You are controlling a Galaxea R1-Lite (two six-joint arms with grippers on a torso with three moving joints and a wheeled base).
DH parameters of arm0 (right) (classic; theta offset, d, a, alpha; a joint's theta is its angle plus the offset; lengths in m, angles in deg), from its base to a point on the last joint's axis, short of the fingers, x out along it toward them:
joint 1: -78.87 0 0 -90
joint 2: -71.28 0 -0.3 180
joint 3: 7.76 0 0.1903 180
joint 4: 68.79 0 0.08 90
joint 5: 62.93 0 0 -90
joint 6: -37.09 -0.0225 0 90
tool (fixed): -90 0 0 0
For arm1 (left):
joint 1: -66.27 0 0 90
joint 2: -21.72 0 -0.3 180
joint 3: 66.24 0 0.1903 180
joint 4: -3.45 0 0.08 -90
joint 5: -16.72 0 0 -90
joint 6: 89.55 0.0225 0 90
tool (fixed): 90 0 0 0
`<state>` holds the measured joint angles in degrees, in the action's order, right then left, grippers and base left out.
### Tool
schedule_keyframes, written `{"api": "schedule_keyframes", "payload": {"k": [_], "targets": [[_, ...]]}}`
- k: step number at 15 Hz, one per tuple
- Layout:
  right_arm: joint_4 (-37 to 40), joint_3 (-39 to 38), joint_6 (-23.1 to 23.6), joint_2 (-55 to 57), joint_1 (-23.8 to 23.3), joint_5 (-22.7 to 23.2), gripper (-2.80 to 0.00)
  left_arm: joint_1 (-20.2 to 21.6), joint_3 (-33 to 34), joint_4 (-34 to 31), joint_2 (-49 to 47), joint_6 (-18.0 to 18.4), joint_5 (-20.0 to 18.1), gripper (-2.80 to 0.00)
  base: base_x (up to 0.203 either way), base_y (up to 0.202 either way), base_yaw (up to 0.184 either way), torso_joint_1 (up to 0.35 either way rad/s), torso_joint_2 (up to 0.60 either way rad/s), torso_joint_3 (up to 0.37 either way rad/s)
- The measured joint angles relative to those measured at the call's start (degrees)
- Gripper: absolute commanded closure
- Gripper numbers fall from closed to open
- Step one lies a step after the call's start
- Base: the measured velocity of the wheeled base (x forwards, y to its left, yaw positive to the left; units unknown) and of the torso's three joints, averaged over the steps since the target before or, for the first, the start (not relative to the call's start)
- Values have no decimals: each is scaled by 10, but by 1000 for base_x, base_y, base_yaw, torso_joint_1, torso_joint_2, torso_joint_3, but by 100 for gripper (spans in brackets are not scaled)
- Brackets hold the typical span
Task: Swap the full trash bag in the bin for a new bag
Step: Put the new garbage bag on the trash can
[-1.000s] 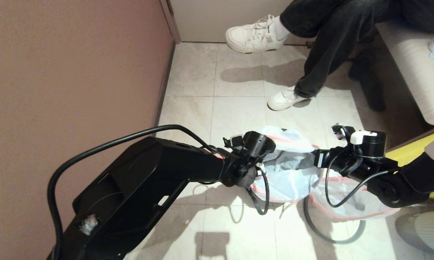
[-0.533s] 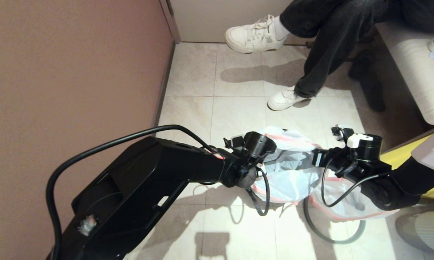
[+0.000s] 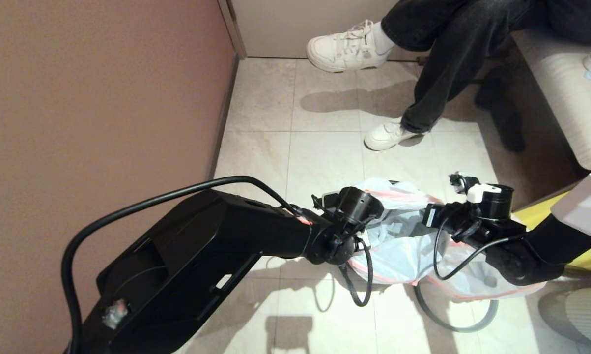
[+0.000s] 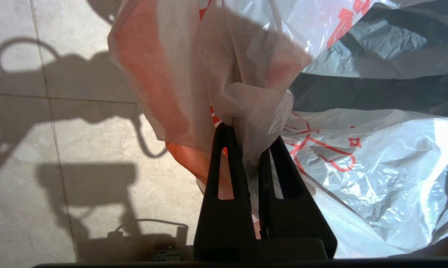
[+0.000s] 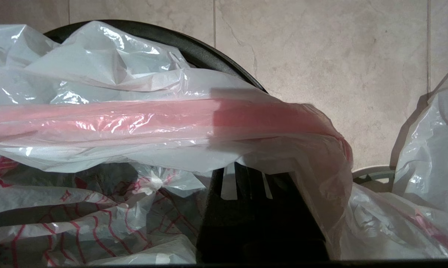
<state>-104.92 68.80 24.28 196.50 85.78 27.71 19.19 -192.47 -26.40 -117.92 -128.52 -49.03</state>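
Note:
The new bag (image 3: 398,246) hangs spread between my two wrists over the bin, whose dark rim (image 5: 209,56) curves behind the film. My left gripper (image 4: 250,145) is shut on a bunched fold of the new bag (image 4: 246,74) at its pink-red edge. On the opposite side my right gripper (image 5: 246,171) is shut on that edge, and the pink band (image 5: 171,119) drapes over its tips. Red print shows on the film sagging inside the bin. The full trash bag (image 3: 472,285) lies on the floor to the right, partly under my right arm. A thin grey hoop (image 3: 452,327) lies beside it.
A seated person's legs and white sneakers (image 3: 388,135) are just beyond the bin. A brown wall (image 3: 103,98) runs along the left, a pale seat (image 3: 565,98) and a yellow object (image 3: 546,211) stand at the right. Tiled floor lies between wall and bin.
Both wrists have shifted a little toward me with the bag's edge, the left one rightward and the right one leftward. The bag has sunk lower.

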Motion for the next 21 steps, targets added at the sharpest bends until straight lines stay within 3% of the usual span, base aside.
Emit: {"api": "schedule_keyframes", "payload": {"k": [9, 14, 21], "targets": [[1, 4, -7, -30, -3, -15, 0, 2, -3, 3, -10, -1, 6, 0, 0, 0, 0, 0, 0, 0], [4, -25, -13, -38, 2, 57, 0, 2, -33, -1, -20, 0, 26, 0, 0, 0, 0, 0, 0, 0], [0, -15, -33, -30, -4, 48, 0, 2, -33, 1, -23, -2, 25, 0, 0, 0, 0, 0, 0, 0]]}}
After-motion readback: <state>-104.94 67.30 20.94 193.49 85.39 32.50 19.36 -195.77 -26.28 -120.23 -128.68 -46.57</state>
